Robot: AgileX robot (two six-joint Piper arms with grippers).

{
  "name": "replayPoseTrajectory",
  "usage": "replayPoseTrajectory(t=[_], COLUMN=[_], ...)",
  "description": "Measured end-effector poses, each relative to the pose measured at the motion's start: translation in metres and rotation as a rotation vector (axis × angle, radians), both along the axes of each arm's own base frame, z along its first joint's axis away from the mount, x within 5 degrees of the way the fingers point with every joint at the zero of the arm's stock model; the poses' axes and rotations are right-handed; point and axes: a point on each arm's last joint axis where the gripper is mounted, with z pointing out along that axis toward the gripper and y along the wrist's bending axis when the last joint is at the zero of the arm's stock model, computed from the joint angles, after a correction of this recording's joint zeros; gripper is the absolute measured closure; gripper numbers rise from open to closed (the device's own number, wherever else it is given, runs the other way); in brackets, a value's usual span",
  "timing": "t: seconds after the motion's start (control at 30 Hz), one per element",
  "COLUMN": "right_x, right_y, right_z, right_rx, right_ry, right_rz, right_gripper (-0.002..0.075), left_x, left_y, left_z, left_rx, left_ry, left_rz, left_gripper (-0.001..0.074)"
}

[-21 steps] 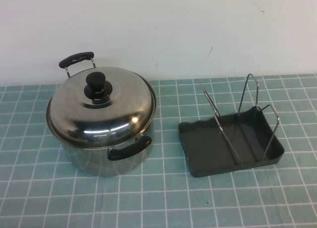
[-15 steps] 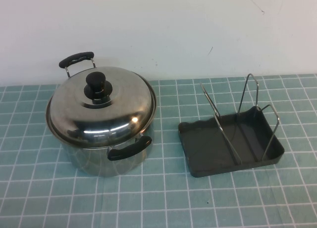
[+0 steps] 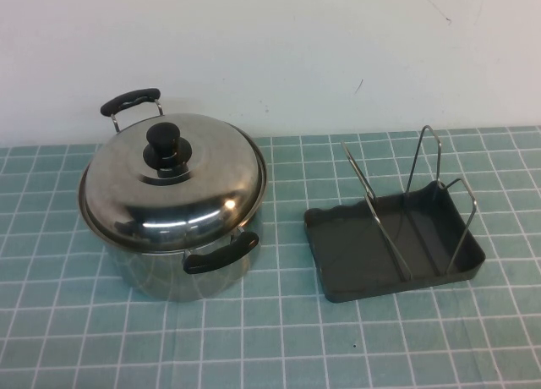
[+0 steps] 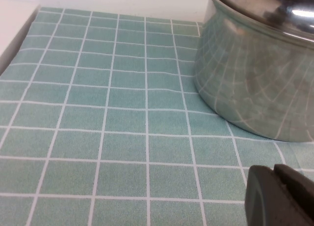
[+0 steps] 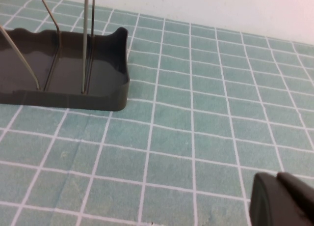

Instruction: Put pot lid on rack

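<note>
Nothing has changed over the last moment: the pot lid (image 3: 173,182) still caps the pot (image 3: 182,262) (untouched), the rack (image 3: 393,249) at three o'clock on the worktop (image 3: 270,347). The left hand (image 4: 279,196) sits near the pot and the right hand (image 5: 282,201) near the rack; each is closed.

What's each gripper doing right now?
Left gripper: near the pot, holding nothing; shut.
Right gripper: near the rack, also shut and holding nothing.

No visible change: pot lid (image 3: 173,182) on pot, rack (image 3: 393,245) beside, both same place
</note>
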Motion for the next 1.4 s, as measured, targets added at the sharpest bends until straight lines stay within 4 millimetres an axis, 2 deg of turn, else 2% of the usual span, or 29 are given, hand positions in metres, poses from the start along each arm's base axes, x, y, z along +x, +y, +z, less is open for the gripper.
replayPoseTrajectory(t=[0.73, 0.9, 1.07, 1.3, 1.4], right_x=[0.000, 0.001, 0.005, 0.002, -0.002], right_y=[0.000, 0.000, 0.000, -0.001, -0.002], right_z=[0.000, 0.002, 0.020, 0.056, 0.067], right_rx=[-0.003, -0.004, 0.001, 0.022, 0.101], right_ry=[0.000, -0.036, -0.248, -0.649, -0.775], right_rz=[0.001, 0.001, -0.002, -0.009, -0.024], right_gripper=[0.0727, 0.0727, 0.0727, 0.0727, 0.0727], left_x=[0.000, 0.001, 0.004, 0.000, -0.003], left_y=[0.000, 0.000, 0.000, -0.003, -0.004], left_z=[0.000, 0.002, 0.018, 0.049, 0.057], left_rx=[-0.002, 0.044, 0.143, 0.145, 0.138], left_ry=[0.000, -0.036, -0.239, -0.590, -0.683], left_rz=[0.001, -0.006, -0.019, -0.034, -0.038], left_gripper=[0.0738, 0.0738, 0.0738, 0.0738, 0.0738])
